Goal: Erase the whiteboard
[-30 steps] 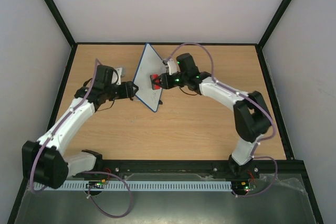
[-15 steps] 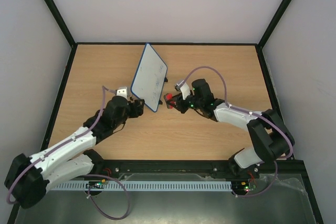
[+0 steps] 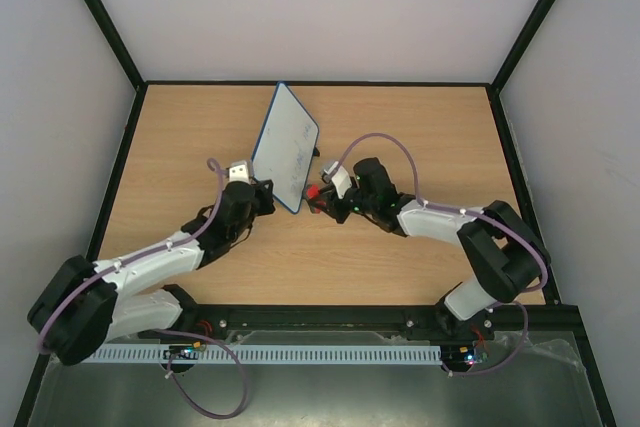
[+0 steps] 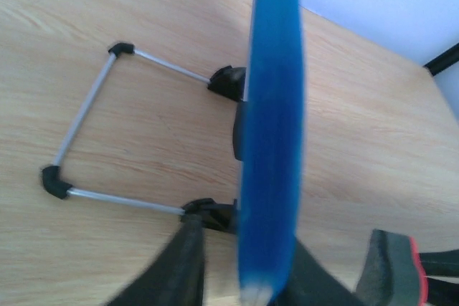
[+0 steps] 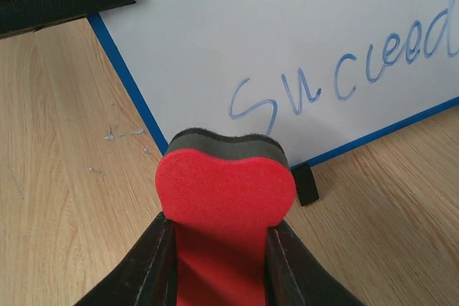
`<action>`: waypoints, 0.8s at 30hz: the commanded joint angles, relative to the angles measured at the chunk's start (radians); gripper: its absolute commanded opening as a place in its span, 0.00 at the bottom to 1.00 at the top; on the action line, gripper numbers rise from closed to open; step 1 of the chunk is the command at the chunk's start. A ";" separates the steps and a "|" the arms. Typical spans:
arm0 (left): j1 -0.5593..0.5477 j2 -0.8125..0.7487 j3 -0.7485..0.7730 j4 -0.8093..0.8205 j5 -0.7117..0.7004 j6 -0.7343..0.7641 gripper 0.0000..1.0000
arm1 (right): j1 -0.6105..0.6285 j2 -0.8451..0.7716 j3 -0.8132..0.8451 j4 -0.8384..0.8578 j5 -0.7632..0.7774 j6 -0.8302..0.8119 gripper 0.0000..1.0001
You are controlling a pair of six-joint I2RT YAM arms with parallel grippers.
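1. Whiteboard [image 3: 288, 152] placement: standing tilted back on a wire stand [image 4: 86, 127] on the worktop [image 3: 420, 127], just ahead of the right gripper [image 5: 219, 263], and turning its written face toward that gripper.
2. Clamping a red eraser [image 5: 224, 188] between the right gripper's two fingers, dark felt edge leading. Hovering just short of the board's lower blue rim, apparently not touching the white surface.
3. Reaching in with the left gripper [image 3: 262, 197] at the board's nearest corner, the blue rim running edge-on between its fingers. Being too blurred there to tell whether it is pinching the rim or only straddling it.
4. Stretching across in front of the eraser, left to right, with the board's long axis. Starting almost straight ahead of the felt with the blue handwriting [image 5: 337, 69] and trailing off to the gripper's right and upward.
5. Judging the right arm as the one placed for wiping, since it is facing the written side. Judging a short push forward, then a sweep to the right along the long axis, as the likely call, with the left arm steadying the edge.
6. Counting:
   - one whiteboard
   - one eraser
   - one stand
   - one written word
   - one black foot [image 5: 307, 183] showing just right of the eraser
   - two grippers
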 commanded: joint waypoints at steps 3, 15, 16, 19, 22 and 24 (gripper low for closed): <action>0.081 0.038 0.017 0.029 0.159 -0.006 0.03 | 0.009 0.027 0.030 0.026 0.009 -0.052 0.02; 0.262 -0.021 0.005 -0.216 0.571 0.153 0.02 | 0.054 0.110 0.078 0.172 0.077 -0.112 0.02; 0.261 -0.028 -0.004 -0.217 0.584 0.151 0.02 | 0.067 0.115 0.083 0.180 0.083 -0.110 0.02; 0.262 -0.048 -0.027 -0.212 0.628 0.141 0.02 | 0.109 0.129 0.093 0.193 0.110 -0.117 0.02; 0.262 -0.067 -0.033 -0.228 0.652 0.144 0.02 | 0.135 0.138 0.058 0.291 0.128 -0.136 0.02; 0.262 -0.075 -0.024 -0.256 0.660 0.151 0.02 | 0.152 0.153 0.045 0.338 0.159 -0.147 0.02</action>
